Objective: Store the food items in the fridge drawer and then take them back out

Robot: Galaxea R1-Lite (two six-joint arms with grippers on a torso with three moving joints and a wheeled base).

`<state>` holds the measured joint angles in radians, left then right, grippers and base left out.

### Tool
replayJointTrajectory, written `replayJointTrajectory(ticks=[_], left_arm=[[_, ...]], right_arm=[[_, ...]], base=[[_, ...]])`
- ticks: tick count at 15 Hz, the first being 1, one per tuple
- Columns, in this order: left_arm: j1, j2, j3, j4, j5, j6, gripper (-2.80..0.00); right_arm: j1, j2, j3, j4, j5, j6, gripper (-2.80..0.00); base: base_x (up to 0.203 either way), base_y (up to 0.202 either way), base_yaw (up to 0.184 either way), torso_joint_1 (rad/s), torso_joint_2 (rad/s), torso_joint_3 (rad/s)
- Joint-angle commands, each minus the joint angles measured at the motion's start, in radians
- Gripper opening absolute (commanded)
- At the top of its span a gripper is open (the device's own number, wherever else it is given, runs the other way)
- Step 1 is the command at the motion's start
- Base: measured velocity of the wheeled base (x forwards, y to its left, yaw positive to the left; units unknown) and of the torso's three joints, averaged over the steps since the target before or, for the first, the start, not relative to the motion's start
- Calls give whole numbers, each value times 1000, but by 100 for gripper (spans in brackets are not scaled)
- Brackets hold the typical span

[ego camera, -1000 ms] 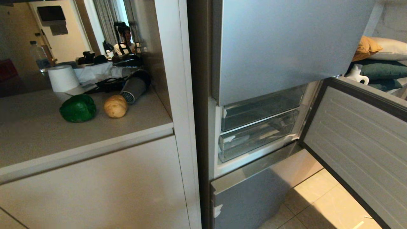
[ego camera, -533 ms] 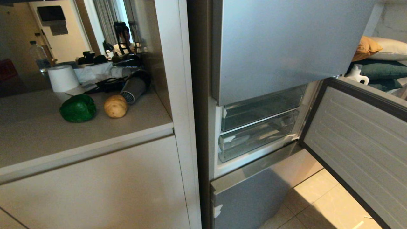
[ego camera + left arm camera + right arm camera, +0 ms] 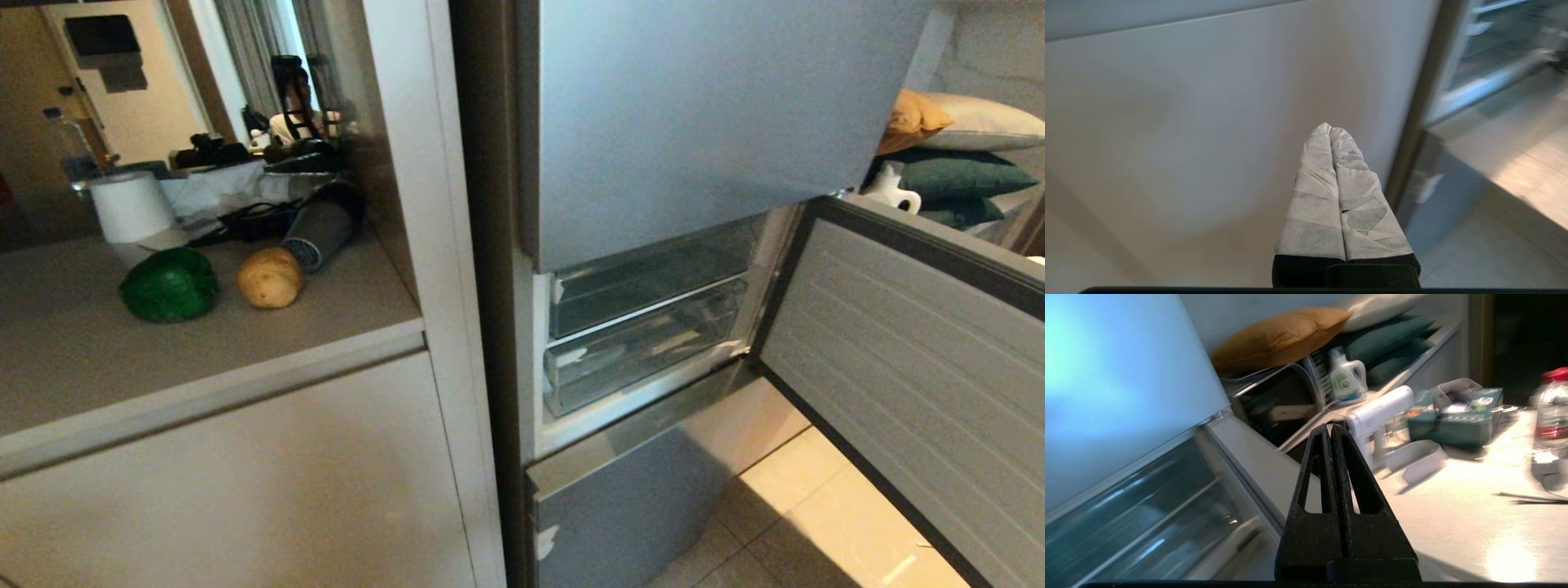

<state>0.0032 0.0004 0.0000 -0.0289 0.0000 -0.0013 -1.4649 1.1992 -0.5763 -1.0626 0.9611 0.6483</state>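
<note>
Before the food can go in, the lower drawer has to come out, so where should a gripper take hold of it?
Probably the curved front lip of the lower drawer, reached straight from the front through the open doorway. It is the only edge that juts forward; the upper drawer covers the top, and the sides sit inside the fridge walls.

Dim, warm cast in head view; sunlit patch on the floor tiles point(image 3: 824, 523), fridge shadow beside it. Right wrist view is motion-blurred, with blue-white glare on the fridge door point(image 3: 1106, 375) and a blown-out tabletop point(image 3: 1494, 522) (bottle smeared). Left wrist view soft.
</note>
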Motion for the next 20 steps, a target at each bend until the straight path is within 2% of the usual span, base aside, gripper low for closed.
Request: replayJointTrajectory(ticks=[1, 7, 12, 16, 17, 19, 20], left_arm=[[0, 1, 11, 0, 0, 0, -280], [0, 1, 11, 0, 0, 0, -280], [0, 1, 11, 0, 0, 0, -280], [0, 1, 11, 0, 0, 0, -280], [0, 1, 11, 0, 0, 0, -280], [0, 1, 11, 0, 0, 0, -280], [0, 1, 11, 0, 0, 0, -280]], right_arm=[[0, -10, 10, -7, 5, -1, -280], [-2, -14, 63, -7, -15, -39, -280], [-2, 10, 126, -7, -24, -53, -280], [0, 166, 132, -8, -19, -72, -280], [0, 207, 131, -8, -8, -74, -280], [5, 261, 139, -6, 79, -71, -280], [24, 278, 140, -5, 93, -66, -280]], base=[[4, 11, -143, 47, -67, -71], [-1, 5, -152, 60, -147, -74], [0, 0, 0, 0, 0, 0], [0, 0, 0, 0, 0, 0], [0, 0, 0, 0, 0, 0], [0, 0, 0, 0, 0, 0], [0, 0, 0, 0, 0, 0]])
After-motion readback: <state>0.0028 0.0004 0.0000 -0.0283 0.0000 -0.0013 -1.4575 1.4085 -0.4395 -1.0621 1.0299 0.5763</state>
